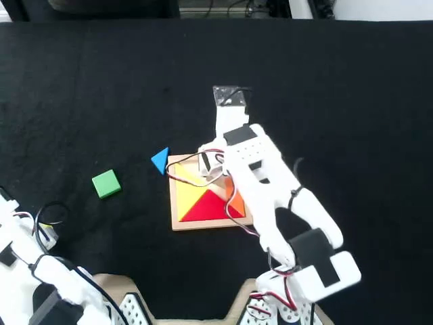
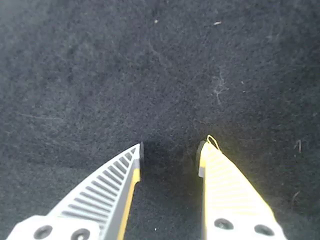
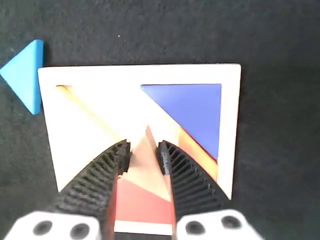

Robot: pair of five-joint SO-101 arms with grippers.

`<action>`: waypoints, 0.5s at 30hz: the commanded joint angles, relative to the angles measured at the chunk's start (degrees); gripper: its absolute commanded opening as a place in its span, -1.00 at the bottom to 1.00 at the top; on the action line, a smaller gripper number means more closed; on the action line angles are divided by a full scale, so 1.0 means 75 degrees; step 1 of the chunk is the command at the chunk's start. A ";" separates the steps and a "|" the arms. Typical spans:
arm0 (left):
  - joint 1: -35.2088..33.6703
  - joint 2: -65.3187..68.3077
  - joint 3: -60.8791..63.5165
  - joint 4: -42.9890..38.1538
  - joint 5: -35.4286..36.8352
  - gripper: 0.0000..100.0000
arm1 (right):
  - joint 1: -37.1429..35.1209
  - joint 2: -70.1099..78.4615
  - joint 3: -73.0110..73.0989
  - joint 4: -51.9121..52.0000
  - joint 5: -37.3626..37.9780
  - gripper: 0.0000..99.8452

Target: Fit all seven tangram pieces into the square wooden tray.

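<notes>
Two pieces lying outside wooden tray (image 1: 203, 225): blue triangle (image 1: 160, 160) just beside its corner, green square (image 1: 106, 183) well apart on desk (image 1: 101, 81). Right claw (image 3: 144, 145) hanging over red triangle (image 3: 142, 207), likely seating it; cannot tell whether clenched. Left claw (image 2: 170, 147) idling released over desk

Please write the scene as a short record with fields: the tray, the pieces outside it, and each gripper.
tray: wooden tray on the black cloth
pieces inside: yellow piece, red piece, orange piece, dark blue triangle
pieces outside: light blue triangle beside a tray corner; green square farther off on the cloth
right gripper: over the tray
left gripper: open, over bare cloth
</notes>
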 commanded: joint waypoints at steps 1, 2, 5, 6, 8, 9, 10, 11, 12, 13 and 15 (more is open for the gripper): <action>0.0147 -0.0094 0.0029 -0.0047 0.0035 -0.60 | -0.0176 0.0264 -0.0369 -0.0234 -0.0188 -0.98; 0.0147 -0.0094 0.0018 -0.0047 0.0035 -0.60 | -0.0176 0.0381 -0.0369 -0.0246 -0.0223 -0.98; 0.0147 -0.0094 0.0018 -0.0047 0.0035 -0.60 | -0.0164 0.0651 -0.0404 -0.0258 -0.0199 -0.98; 0.0147 -0.0094 0.0018 -0.0047 0.0035 -0.60 | -0.0152 0.0686 -0.0393 -0.0258 -0.0199 -0.98; 0.0147 -0.0094 0.0018 -0.0047 0.0035 -0.60 | -0.0152 0.0733 -0.0416 -0.0258 -0.0188 -0.98; 0.0158 -0.0094 0.0018 -0.0047 0.0035 -0.60 | -0.0152 0.0733 -0.0428 -0.0258 -0.0176 -0.97; 0.0158 -0.0094 0.0018 -0.0047 0.0035 -0.60 | -0.0152 0.0733 -0.0428 -0.0258 -0.0176 -0.97; 0.0158 -0.0094 0.0018 -0.0047 0.0035 -0.60 | -0.0152 0.0733 -0.0428 -0.0246 -0.0176 -0.95; 0.0158 -0.0094 0.0018 -0.0047 0.0035 -0.60 | -0.0152 0.0733 -0.0428 -0.0246 -0.0164 -0.91; 0.0158 -0.0094 0.0018 -0.0047 0.0035 -0.60 | -0.0152 0.0733 -0.0428 -0.0234 -0.0152 -0.86; 0.0158 -0.0094 0.0018 -0.0047 0.0035 -0.60 | -0.0152 0.0733 -0.0428 -0.0188 0.0164 -0.76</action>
